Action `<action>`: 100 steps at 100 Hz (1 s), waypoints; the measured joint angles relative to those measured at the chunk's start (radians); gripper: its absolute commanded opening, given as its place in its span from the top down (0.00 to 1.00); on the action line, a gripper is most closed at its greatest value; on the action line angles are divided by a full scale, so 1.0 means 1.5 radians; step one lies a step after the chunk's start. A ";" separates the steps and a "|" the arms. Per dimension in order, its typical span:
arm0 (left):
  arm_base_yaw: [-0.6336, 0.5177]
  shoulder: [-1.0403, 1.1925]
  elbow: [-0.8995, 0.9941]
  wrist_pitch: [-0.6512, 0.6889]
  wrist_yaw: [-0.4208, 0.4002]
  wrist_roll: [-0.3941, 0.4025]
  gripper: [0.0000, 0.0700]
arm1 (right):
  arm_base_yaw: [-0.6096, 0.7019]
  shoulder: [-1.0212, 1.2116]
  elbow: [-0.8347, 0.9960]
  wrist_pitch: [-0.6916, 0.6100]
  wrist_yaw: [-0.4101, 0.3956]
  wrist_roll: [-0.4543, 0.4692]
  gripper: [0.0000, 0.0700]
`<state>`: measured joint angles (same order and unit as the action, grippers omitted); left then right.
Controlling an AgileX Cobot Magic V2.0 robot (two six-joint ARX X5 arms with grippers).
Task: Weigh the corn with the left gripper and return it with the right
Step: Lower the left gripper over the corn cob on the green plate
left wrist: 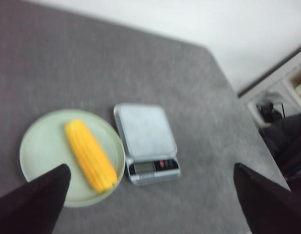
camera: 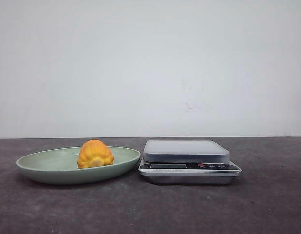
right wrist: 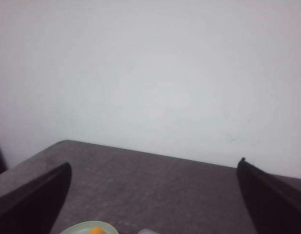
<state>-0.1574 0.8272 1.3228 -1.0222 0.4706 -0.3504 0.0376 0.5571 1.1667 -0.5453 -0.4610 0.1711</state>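
Observation:
The orange-yellow corn (camera: pixel 94 154) lies on the pale green plate (camera: pixel 43 165), to the left of the silver kitchen scale (camera: pixel 187 152). In the left wrist view the corn (left wrist: pixel 90 155) shows as a long ribbed cob lying across the plate (left wrist: pixel 40 148), with the scale (left wrist: pixel 144 141) beside it. My left gripper (left wrist: pixel 150 192) is open and empty, high above the table, its fingers (left wrist: pixel 38 197) wide apart. My right gripper (right wrist: pixel 152 192) is open and empty, also high up. The plate's edge (right wrist: pixel 79 228) and a bit of corn (right wrist: pixel 96 230) show at the edge of the right wrist view. Neither gripper shows in the front view.
The dark grey table (camera: pixel 150 209) ends at a white wall (camera: pixel 150 68) behind. In the left wrist view, shelving and cables (left wrist: pixel 274 105) stand beyond the table's right edge.

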 measured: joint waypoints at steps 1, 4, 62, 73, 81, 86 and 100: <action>-0.003 0.005 0.000 -0.001 0.000 -0.002 0.00 | 0.000 0.000 0.000 0.000 0.000 0.002 0.01; -0.011 0.019 0.000 -0.004 0.000 -0.004 0.00 | 0.000 0.000 0.000 -0.001 0.000 0.004 0.01; -0.192 0.434 0.000 0.101 -0.117 -0.008 0.00 | 0.000 0.000 0.000 -0.028 0.000 0.013 0.01; -0.205 0.515 0.000 0.114 -0.118 -0.018 0.00 | 0.000 0.000 0.000 -0.033 0.000 0.013 0.01; -0.213 0.570 0.000 0.125 -0.118 -0.032 0.00 | 0.001 0.000 0.000 -0.035 0.001 0.013 0.01; -0.216 0.600 0.000 0.126 -0.118 -0.041 0.00 | 0.006 0.000 0.000 -0.039 0.009 0.013 0.02; -0.226 0.656 -0.001 0.137 -0.121 -0.053 0.22 | 0.021 0.000 0.000 -0.055 0.032 0.013 0.02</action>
<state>-0.4957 1.8111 1.3216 -0.8169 0.2886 -0.4301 0.0692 0.5568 1.1667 -0.6281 -0.4126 0.1902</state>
